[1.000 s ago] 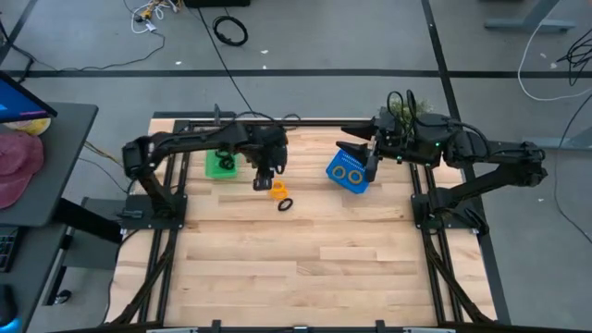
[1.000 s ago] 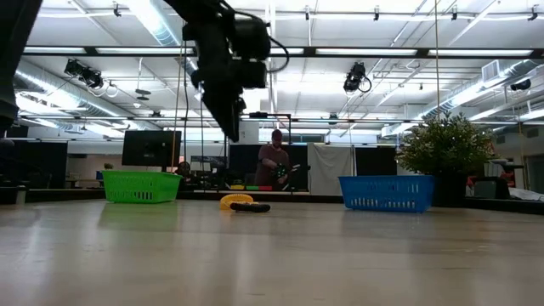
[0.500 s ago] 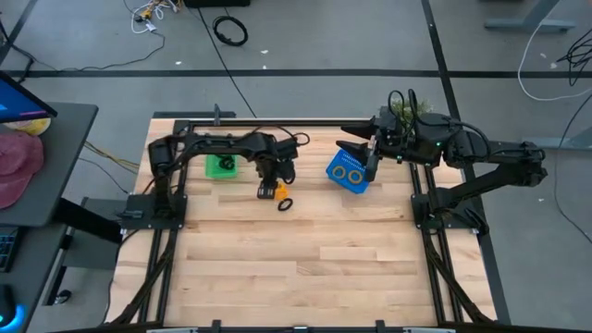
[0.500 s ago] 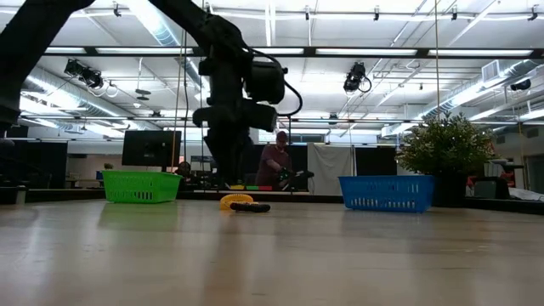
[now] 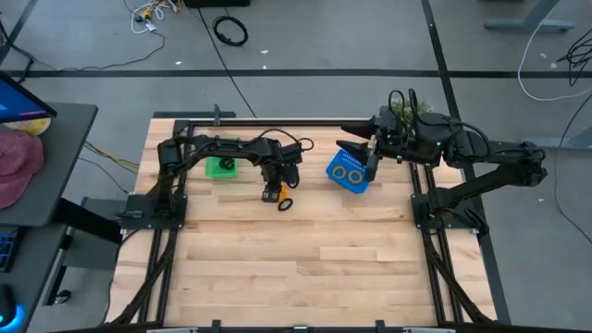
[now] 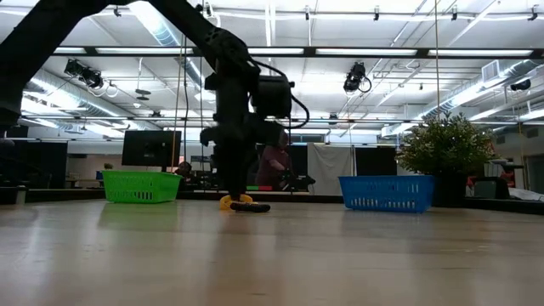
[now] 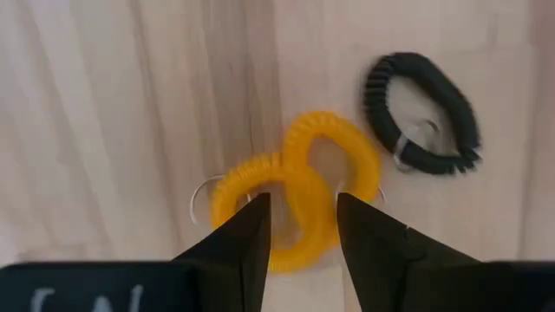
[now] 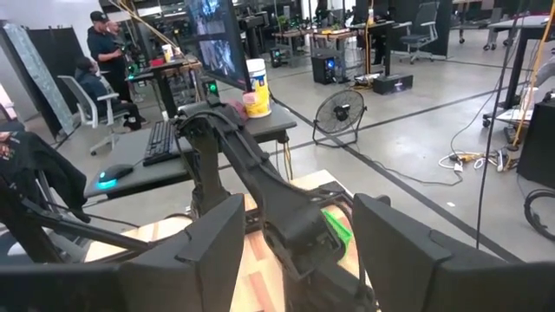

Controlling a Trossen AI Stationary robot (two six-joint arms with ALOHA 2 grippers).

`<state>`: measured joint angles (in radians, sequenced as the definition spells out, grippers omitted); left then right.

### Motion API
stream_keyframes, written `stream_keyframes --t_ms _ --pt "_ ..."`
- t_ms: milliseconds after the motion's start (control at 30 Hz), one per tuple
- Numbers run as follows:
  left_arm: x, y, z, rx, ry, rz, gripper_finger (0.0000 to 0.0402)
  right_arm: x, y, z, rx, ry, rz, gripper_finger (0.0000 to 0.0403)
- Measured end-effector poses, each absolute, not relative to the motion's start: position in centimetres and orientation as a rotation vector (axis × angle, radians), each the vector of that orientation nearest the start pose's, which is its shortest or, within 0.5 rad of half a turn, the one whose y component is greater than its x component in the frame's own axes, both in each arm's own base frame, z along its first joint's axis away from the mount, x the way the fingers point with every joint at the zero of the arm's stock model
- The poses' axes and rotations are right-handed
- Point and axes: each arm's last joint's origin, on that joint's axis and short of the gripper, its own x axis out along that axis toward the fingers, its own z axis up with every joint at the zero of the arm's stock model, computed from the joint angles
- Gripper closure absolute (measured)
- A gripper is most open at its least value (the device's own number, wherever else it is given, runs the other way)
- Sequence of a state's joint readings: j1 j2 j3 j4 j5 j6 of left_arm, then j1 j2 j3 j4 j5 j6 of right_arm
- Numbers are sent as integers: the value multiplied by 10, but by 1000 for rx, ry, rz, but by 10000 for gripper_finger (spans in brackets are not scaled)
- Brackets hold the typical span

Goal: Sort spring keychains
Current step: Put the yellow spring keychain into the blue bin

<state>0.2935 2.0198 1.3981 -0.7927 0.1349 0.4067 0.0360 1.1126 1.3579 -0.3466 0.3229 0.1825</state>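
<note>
High view: the left tool (image 5: 271, 193) is down on the counter (image 5: 305, 268) over the orange keychains (image 5: 269, 194), a black keychain (image 5: 286, 204) just beside. The right tool (image 5: 367, 159) hangs spread above the blue basket (image 5: 348, 172).

Left wrist view: spread fingers (image 7: 239, 238) straddle two overlapping orange loops.

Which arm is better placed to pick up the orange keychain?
The left. The left gripper is open directly over the orange keychain on the table, while the right gripper hangs over the blue basket, away from it.
</note>
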Motion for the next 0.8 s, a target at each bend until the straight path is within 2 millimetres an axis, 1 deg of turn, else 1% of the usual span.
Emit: stream_keyframes --t_ms 167,300,400,533,800 --pt "370 108 143 -9 1397 -112 264 221 -1 448 163 74 -295 186" --pt "371 108 143 -27 1394 -88 266 221 -1 448 162 75 -296 186" --pt "370 108 146 -48 1392 -68 277 221 -1 448 162 78 -296 186" --pt "370 108 148 -61 1387 -55 304 221 -1 448 161 80 -296 186" --pt "369 108 149 -74 1394 -52 377 221 -1 448 161 80 -296 186"
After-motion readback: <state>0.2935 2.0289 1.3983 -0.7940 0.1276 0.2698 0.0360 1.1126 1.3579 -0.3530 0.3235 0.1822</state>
